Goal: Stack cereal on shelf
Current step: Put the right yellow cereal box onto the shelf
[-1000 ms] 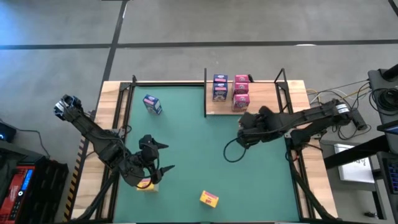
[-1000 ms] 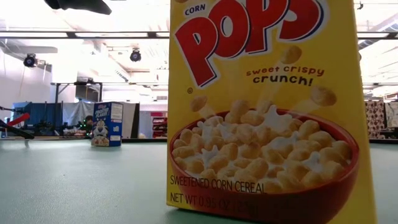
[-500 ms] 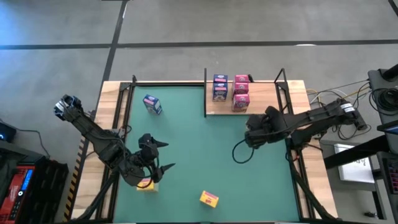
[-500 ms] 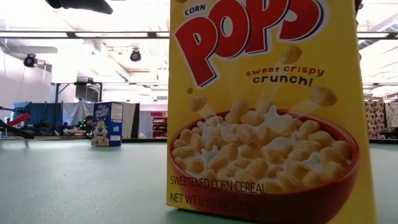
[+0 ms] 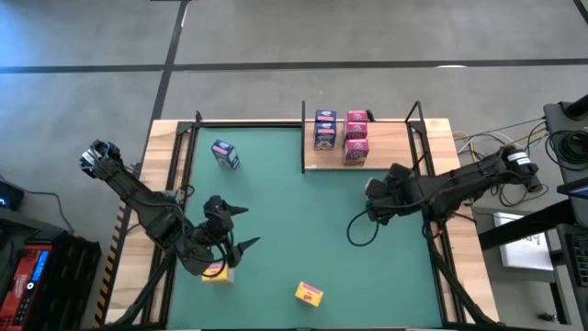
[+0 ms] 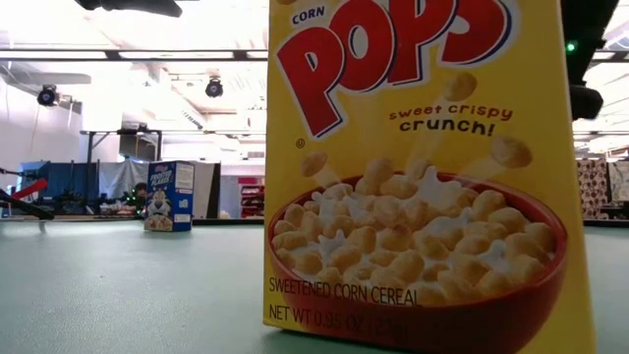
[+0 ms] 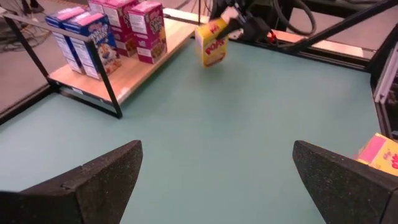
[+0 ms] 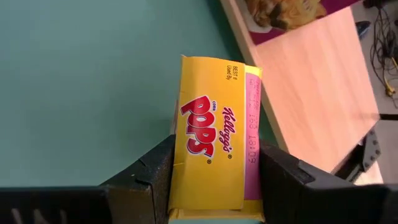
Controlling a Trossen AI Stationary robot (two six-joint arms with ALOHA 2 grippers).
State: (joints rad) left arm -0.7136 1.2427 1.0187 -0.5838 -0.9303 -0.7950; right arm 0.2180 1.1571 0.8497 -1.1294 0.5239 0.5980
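Cereal on the shelf: you have five boxes on the light-wood shelf [image 5: 386, 140] at the far right of the counter, two blue boxes [image 5: 324, 130] and three pink boxes [image 5: 356, 138], standing in two short rows side by side.
Cereal off the shelf: a blue box [image 5: 225, 154] stands alone on the far left of the mat; a yellow box [image 5: 309, 294] stands near the front edge and fills most of the low view; a yellow-and-pink box [image 5: 215, 272] lies at the front left, just beside your left tool.
Right tool: your right tool [image 5: 375, 204] hangs over the right part of the mat, in front of the shelf, closed on a yellow Corn Pops box [image 8: 211, 158]; its wrist view shows both fingers pressed to the box's sides.
Left tool: your left tool [image 5: 237, 228] sits at the front left with its fingers spread wide and nothing between them.
Surface: the counter carries a green mat [image 5: 303, 230] bordered by bare wood and black metal rails; the shelf has thin black posts at its edges.
Room: grey concrete floor lies around the counter in the high view; the low view shows ceiling lights, a white ceiling and cluttered equipment far behind.
Hard to make out: from above, the held box is hidden under the right arm; you see it only in the wrist views. The pink-sided box near the front edge is cut off at the left wrist view's edge. The print on the shelf boxes is too small to read from above.
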